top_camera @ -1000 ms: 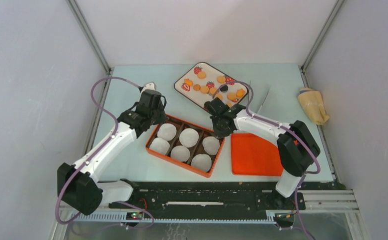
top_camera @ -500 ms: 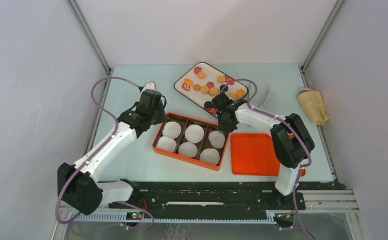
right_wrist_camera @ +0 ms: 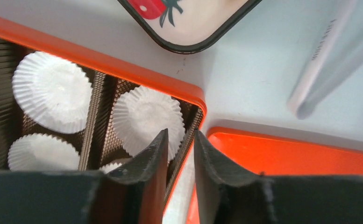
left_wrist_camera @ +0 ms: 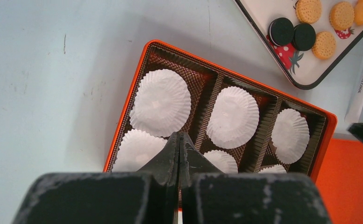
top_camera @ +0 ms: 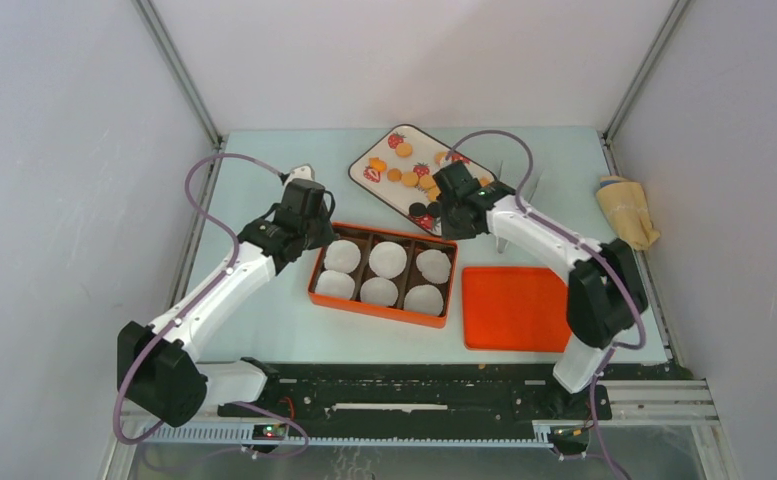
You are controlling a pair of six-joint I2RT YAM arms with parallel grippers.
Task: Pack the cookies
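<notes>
Right fingers [right_wrist_camera: 150,159] hang slightly parted, empty, above the box [right_wrist_camera: 188,92] at its far-right corner; left fingers [left_wrist_camera: 167,156] pressed together. Dropping here, I'd snag its rim.

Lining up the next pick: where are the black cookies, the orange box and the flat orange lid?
black cookies [left_wrist_camera: 281,31]: left wrist view, face of the left one.
orange box [left_wrist_camera: 122,117]: left wrist view, its left rim.
flat orange lid [top_camera: 514,308]: top view, its bare middle.
</notes>
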